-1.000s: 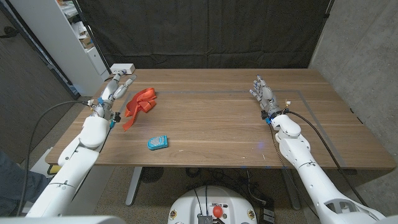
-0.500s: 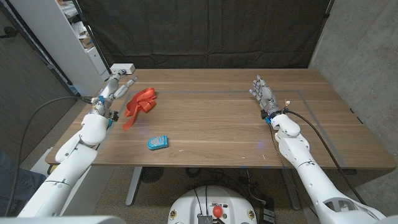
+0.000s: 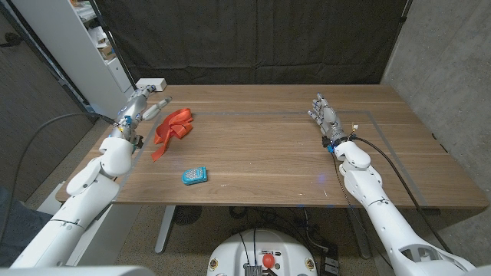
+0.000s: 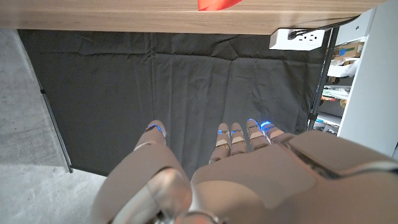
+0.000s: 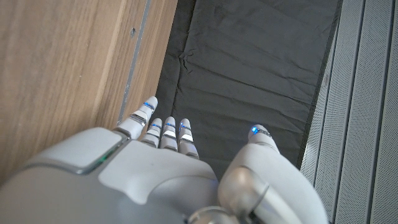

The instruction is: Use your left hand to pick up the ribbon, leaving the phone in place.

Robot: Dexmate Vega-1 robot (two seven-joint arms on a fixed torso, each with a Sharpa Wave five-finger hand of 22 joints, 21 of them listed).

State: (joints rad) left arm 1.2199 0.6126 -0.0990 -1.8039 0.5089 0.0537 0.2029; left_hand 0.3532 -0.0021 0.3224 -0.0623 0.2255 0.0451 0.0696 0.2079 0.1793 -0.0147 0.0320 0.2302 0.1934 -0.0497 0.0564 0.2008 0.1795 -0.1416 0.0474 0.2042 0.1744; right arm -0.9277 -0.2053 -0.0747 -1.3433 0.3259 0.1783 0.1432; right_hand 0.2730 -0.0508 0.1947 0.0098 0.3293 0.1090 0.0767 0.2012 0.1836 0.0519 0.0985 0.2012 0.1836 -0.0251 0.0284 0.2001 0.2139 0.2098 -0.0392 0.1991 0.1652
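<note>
An orange-red ribbon (image 3: 172,128) lies crumpled on the table's left part, with one tail trailing toward the front. A corner of the ribbon (image 4: 219,4) also peeks in the left wrist view. My left hand (image 3: 143,107) hovers just left of the ribbon, fingers apart and holding nothing; the same left hand (image 4: 236,163) appears open from behind. A small blue phone (image 3: 195,175) lies nearer the front edge, below the ribbon. My right hand (image 3: 324,113) stands far off on the table's right side, fingers extended and empty, seen again as the right hand (image 5: 168,162).
A white power strip (image 3: 151,83) sits at the table's back left corner. A white shelf unit (image 3: 92,38) stands beyond the left edge. Black curtain hangs behind the wooden table (image 3: 268,146).
My left arm has drawn slightly outward to the left and the hand has shifted a little toward the back. The ribbon, phone and right hand have not moved.
</note>
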